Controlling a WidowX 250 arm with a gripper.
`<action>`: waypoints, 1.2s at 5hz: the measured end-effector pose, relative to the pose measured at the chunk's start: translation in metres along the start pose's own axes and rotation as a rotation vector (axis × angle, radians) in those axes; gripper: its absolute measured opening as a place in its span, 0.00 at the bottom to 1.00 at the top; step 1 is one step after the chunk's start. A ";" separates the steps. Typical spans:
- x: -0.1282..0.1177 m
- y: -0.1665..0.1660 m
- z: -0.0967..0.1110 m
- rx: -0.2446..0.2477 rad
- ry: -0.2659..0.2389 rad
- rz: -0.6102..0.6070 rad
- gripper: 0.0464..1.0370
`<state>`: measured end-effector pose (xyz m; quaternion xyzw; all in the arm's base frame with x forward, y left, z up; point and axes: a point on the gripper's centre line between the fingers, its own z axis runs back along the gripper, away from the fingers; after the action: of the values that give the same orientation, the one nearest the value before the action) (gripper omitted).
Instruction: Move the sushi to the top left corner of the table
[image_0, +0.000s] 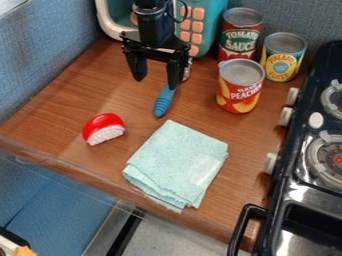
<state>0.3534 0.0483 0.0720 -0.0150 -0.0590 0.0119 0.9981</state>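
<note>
pincer (156, 84): hanging over the far part of the counter (70, 102), fingers spread apart
tool: blue-handled (163, 101), lying just below the pincer in view, its far end partly hidden by a finger
sushi (103, 128): on the counter toward its left side, down-left of the pincer and well apart; red top, white ridged face
cloth (177, 162): light green, folded, flat on the counter, right of the sushi
front can (240, 86): upright, right of the pincer, red with yellow fruit art, metal end up
red can (241, 35): upright, behind the front can, metal end up
yellow-blue can (283, 57): upright, right of the red can, metal end up
can contents: hidden under the metal ends
toy microwave (210, 27): teal, pinkish-orange buttons, behind the pincer; inside mostly hidden by the arm
stove (294, 200): black, along the right side, light knobs facing the counter
</note>
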 end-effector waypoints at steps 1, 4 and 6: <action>-0.006 0.000 -0.013 -0.005 0.040 -0.001 0.96; -0.056 0.033 -0.012 -0.025 0.012 -0.189 0.96; -0.070 0.048 -0.027 -0.023 -0.008 -0.371 0.96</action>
<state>0.2857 0.0940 0.0353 -0.0150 -0.0649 -0.1731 0.9826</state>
